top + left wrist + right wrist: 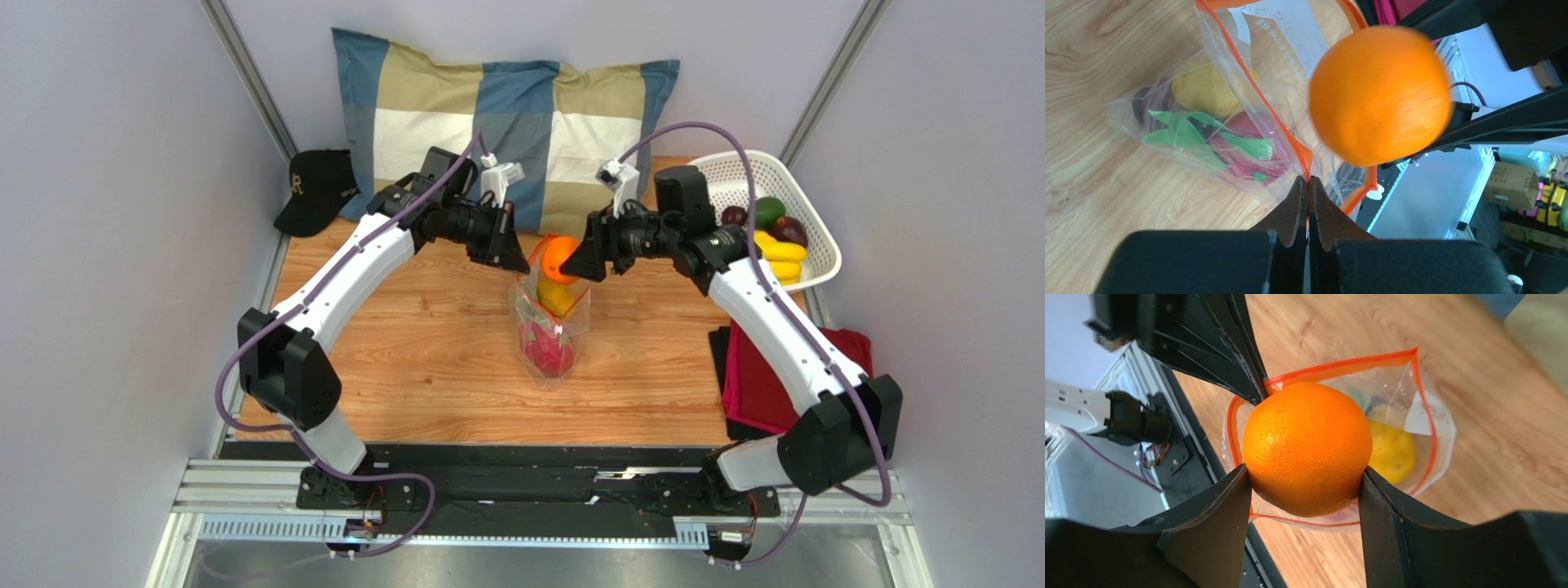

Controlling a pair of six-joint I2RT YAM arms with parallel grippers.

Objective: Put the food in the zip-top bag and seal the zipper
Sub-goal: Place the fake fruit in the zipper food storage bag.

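1. The orange [1307,448] hangs directly over the open mouth of the zip-top bag [1428,425], ringed by the zipper [1339,366]. The way in is straight down.
2. The right tool [1306,478] grasps the orange, one finger on each side. Its arm reaches in from the right with the wrist pitched downward.
3. The left tool [1308,184] is clenched on the zipper's edge and holds the mouth lifted. The bag's length runs down to the tabletop [405,331].
4. A yellow fruit [1392,450] and the dragon fruit [1241,144] already lie inside, so the orange would likely land on top of them.
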